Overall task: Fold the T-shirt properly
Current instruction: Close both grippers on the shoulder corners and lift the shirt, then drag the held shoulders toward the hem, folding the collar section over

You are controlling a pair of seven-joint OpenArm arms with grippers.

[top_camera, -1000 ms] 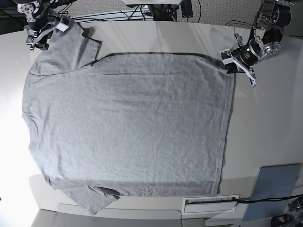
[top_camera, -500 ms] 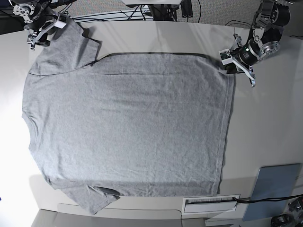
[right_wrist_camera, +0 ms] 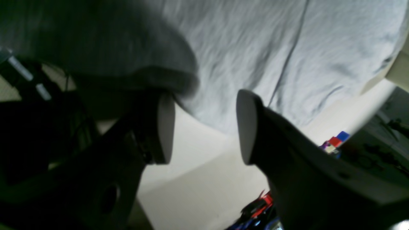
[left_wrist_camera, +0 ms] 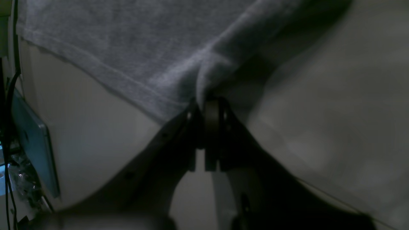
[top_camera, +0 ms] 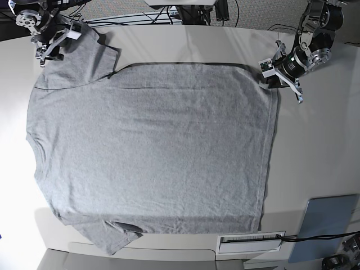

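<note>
The heather-grey T-shirt (top_camera: 152,152) lies spread flat on the table with its plain side up, the neck toward the base view's left. My left gripper (top_camera: 271,79) sits at the shirt's far right hem corner. In the left wrist view its jaws (left_wrist_camera: 206,105) are shut on a bunched fold of the T-shirt (left_wrist_camera: 127,48). My right gripper (top_camera: 49,53) hovers over the far left sleeve. The right wrist view shows its fingers (right_wrist_camera: 166,127) wide apart with nothing between them, above the edge of the T-shirt (right_wrist_camera: 255,48).
A blue-grey board (top_camera: 326,225) lies at the near right corner, with a white labelled box (top_camera: 250,243) beside it on the front edge. Cables (top_camera: 169,14) run along the back. Small coloured items (right_wrist_camera: 335,142) lie beyond the table edge.
My right gripper has come down slightly over the sleeve, staying open. The left gripper has stayed almost in place, still holding the hem corner.
</note>
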